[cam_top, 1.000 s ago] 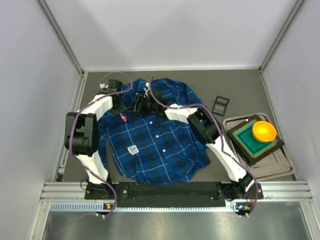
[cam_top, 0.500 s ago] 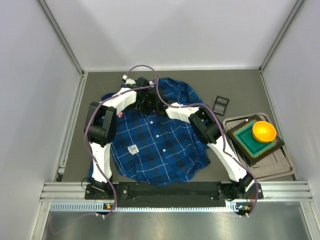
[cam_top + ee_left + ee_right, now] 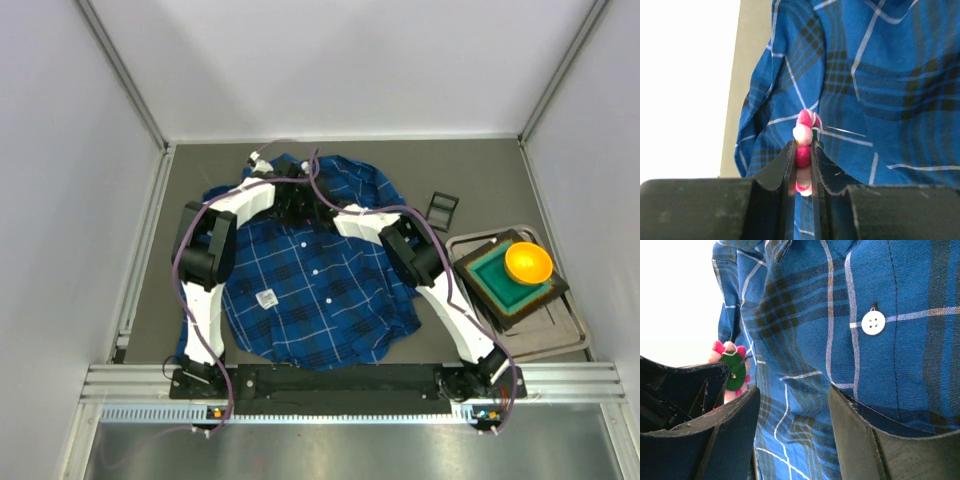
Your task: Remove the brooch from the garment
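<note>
The left gripper [image 3: 802, 148] is clamped edge-on over the brooch [image 3: 804, 134]. Its two dark fingers pinch the lower pink beads, while the upper pink and white beads stand clear above the tips. A thin bare pin [image 3: 842, 132] juts sideways from the brooch over the cloth; whether its point is caught in the weave I cannot tell.

The brooch looks light and small, but its beads are probably easy to crush and its pin is sharp, so this hold on the bead cluster seems right, drawn along the pin's line.

Beneath it lies the blue plaid shirt [image 3: 890, 75], soft and limp, likely to lift with any tug.

The right gripper [image 3: 794, 392] stands wide open close over shirt cloth below a white button [image 3: 873, 322], gripping nothing. It seems well placed to hold the fabric down.
</note>
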